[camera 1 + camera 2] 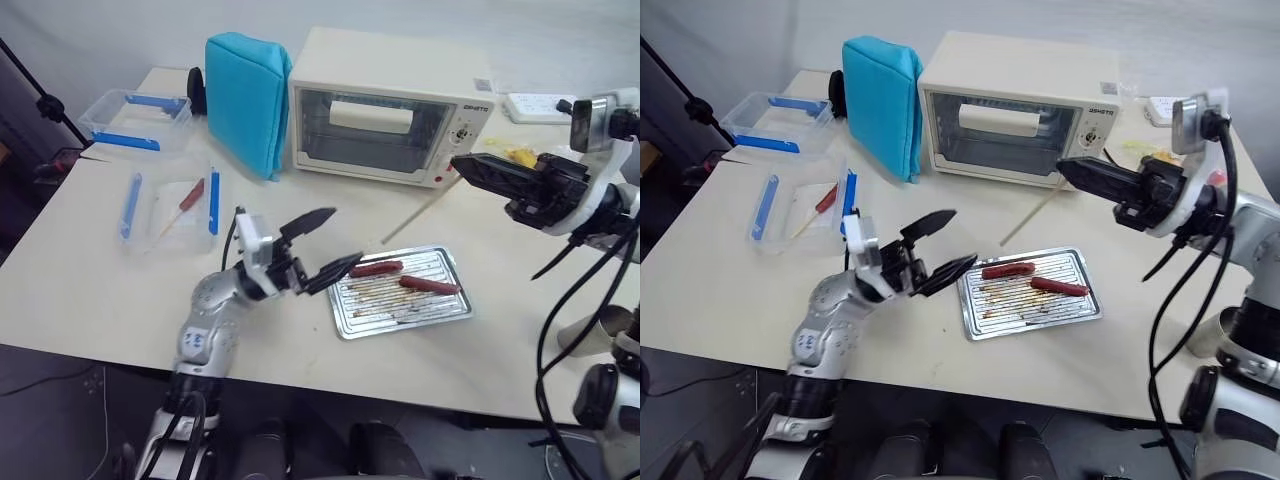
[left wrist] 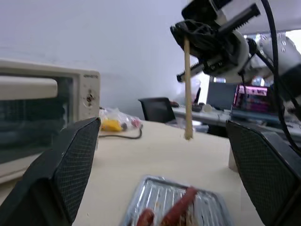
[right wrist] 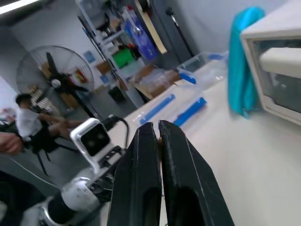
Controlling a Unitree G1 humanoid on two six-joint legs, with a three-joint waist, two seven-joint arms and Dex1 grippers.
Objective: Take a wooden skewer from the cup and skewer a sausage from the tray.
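At the far left of the table [image 1: 80,290] two clear boxes with blue clips lay close to the edge: one [image 1: 135,118] at the back corner, and a nearer one [image 1: 170,207] that held a sausage on a wooden skewer. Bare tabletop ran from there to the front edge, leaving open room around the left gripper [image 1: 327,241], which hung above that stretch with its two black fingers spread wide and nothing between them, the lower fingertip just at the tray's left rim. Behind it stood a blue fabric case [image 1: 247,100] and, touching its right side, a cream toaster oven [image 1: 385,105], both well back from the front edge.

The tray [image 1: 350,318] sat near the front edge, right of centre. In it lay two sausages: the darker one [image 1: 376,268] towards the back left, and the redder sausage [image 1: 430,286] to its right, apart from it.

The wooden skewer [image 1: 408,220] slanted down above the table between the oven front and the tray, its upper end pinched in the tightly closed right gripper [image 1: 458,165], its lower end free above the tray's back rim. The right gripper hung over the table's right part, pointing left.

A cup [image 1: 1212,333] near the right edge was mostly hidden behind the right arm and cables.
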